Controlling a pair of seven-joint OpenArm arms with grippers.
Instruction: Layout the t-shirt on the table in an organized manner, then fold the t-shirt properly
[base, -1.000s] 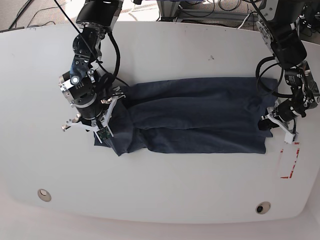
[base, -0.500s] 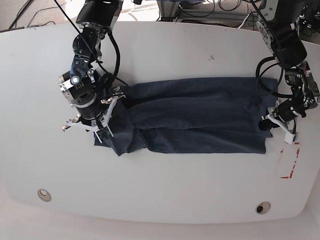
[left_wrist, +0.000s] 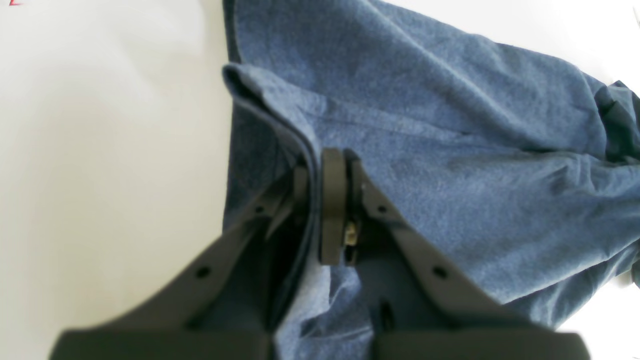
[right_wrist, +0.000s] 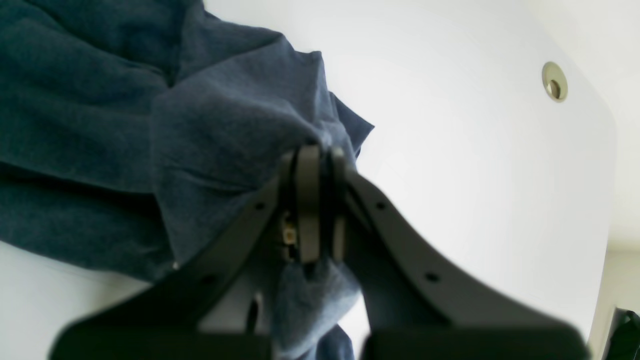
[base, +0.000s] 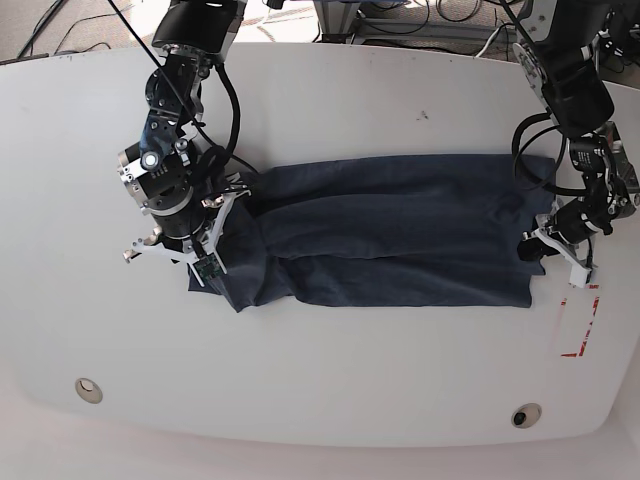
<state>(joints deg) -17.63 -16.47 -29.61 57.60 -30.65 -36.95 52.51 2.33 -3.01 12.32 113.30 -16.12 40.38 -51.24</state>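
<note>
Both tools pinching opposite ends of the dark navy soft-cloth t-shirt (base: 390, 232), which lies spread across the middle of the large white smooth worktop (base: 330, 100).

Left tool (left_wrist: 320, 167): jaws pressed together on a raised fold of the shirt's edge, seen close in the left wrist view; in base view it sits at the shirt's right end (base: 545, 245), just beside the small red rectangle outline (base: 580, 325). Right tool (right_wrist: 316, 155): jaws pressed together on a bunched bit of cloth at the other end (base: 215, 225), cloth rumpled there w/ a corner poking toward the front edge. Shirt body mostly flat btwn the two, a few long creases. Round grommet hole (right_wrist: 554, 82) well apart from the cloth; second one (base: 525, 414) near the front edge.
</note>
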